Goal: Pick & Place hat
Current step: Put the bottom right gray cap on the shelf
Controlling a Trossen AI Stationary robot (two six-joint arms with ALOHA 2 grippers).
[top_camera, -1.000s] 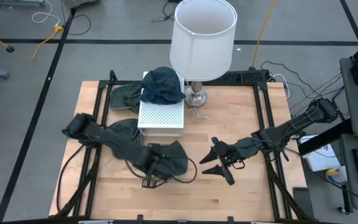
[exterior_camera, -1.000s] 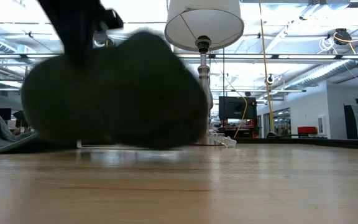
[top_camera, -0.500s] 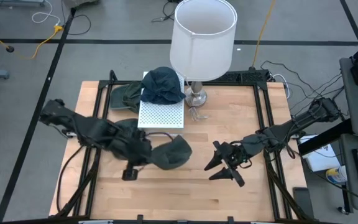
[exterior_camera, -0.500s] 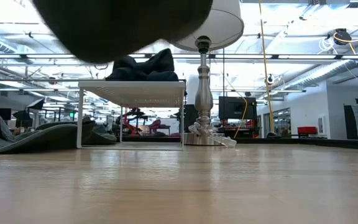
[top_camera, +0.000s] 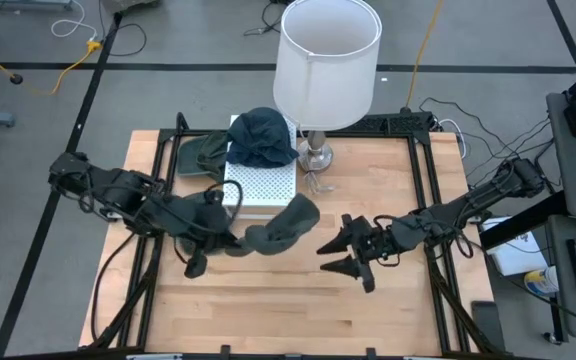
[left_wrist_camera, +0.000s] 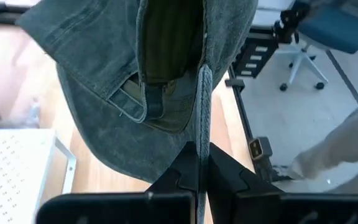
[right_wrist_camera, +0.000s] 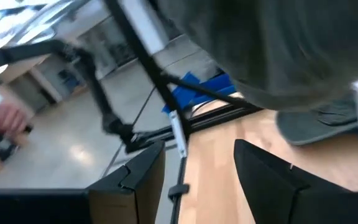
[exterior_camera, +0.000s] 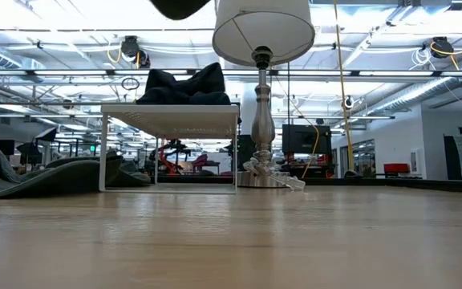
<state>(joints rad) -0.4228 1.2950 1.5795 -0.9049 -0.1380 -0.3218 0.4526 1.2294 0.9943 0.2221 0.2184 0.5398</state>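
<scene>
My left gripper is shut on a grey-green cap, held in the air over the table's middle, just in front of a white perforated shelf. In the low view only the cap's underside shows, at the top edge. A dark blue hat lies on the shelf. Another green hat lies on the table at the far left. My right gripper is open and empty, high over the table to the right of the held cap. My left gripper pinches an edge of the cap between its two fingers; the edge shows end-on in the left wrist view. The fingers come at it on a downward slant from the table's left. The cap is lifted clear of the table, its hollow side and back strap toward the wrist camera.
A lamp with a white shade stands on a metal base at the far middle, right of the shelf. Black rails run along the table's sides. Bare wood lies along the near edge.
My left gripper has risen with the cap and gone toward the far edge and the shelf. The cap, which hung just over the table a second ago, is lifted clear and high. My right gripper has risen a little and stays open.
</scene>
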